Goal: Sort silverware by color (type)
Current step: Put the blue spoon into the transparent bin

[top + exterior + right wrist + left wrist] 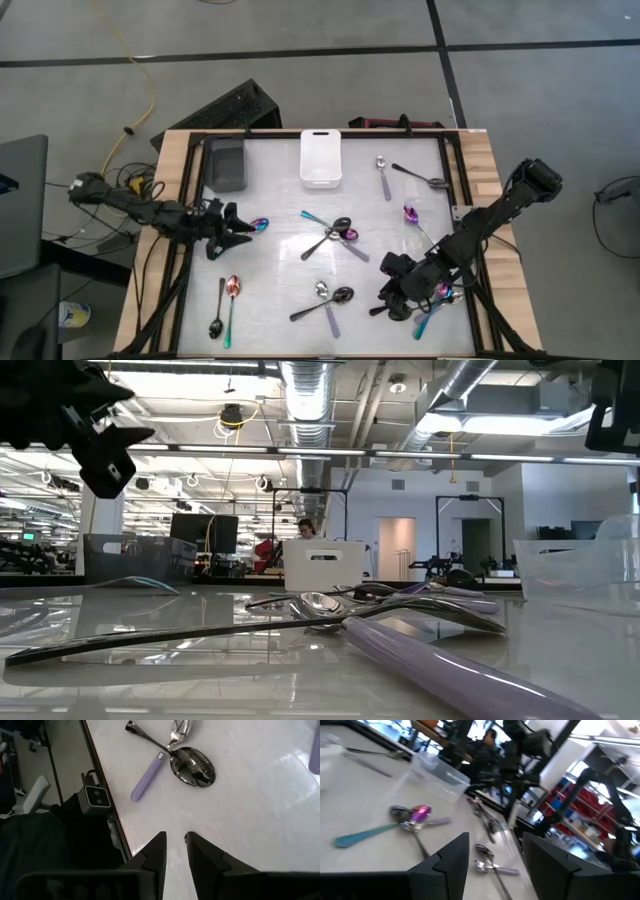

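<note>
High view: left gripper (238,228) sits over the table's (280,190) left side, jaws partly open and holding nothing; a rainbow spoon (259,225) lies just beyond its fingertips. Right gripper (385,292) hangs near the front right, jaws narrowly parted with nothing between them. Just ahead of those jaws lie a crossed silver spoon (325,298) and black spoon (330,301). Behind the right gripper, under the arm, lies another rainbow spoon (436,300). More spoons are scattered mid-table.
</note>
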{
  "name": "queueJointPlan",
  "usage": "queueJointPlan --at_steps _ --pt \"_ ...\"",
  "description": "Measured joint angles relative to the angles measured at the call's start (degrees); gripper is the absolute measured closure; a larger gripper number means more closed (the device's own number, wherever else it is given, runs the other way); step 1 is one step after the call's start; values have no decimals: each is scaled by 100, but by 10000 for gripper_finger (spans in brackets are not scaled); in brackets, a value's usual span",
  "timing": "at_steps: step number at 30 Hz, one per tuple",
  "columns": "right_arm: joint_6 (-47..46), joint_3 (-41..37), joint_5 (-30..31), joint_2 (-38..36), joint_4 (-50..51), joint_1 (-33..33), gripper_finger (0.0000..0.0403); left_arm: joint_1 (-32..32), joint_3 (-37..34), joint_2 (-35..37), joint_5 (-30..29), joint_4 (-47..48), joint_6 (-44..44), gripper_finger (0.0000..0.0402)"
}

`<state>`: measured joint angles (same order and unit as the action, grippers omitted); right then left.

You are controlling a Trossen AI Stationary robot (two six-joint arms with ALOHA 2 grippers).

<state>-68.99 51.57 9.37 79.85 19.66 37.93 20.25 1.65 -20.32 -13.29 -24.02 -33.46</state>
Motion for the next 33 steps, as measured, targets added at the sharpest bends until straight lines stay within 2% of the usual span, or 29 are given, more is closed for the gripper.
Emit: queueJointPlan --at_steps 5,12,19,22,26,33 --pt "43 0 4 0 -3 -4 301 622 135 -1136 -350 -809 131 231" --pt "46 0 4 0 -2 -19 301 870 932 -2483 -390 -776 536 231" --pt "158 0 275 0 -2 -19 301 870 1495 -3324 -388 -343 731 231" --pt "359 0 409 0 0 -19 301 867 1688 -3538 -415 130 510 231" --pt "611 0 840 0 0 -19 301 863 1924 -3715 -735 988 -111 231" --pt "1031 0 1057 0 0 -254 301 658 2616 -3746 -802 3133 -699 231"
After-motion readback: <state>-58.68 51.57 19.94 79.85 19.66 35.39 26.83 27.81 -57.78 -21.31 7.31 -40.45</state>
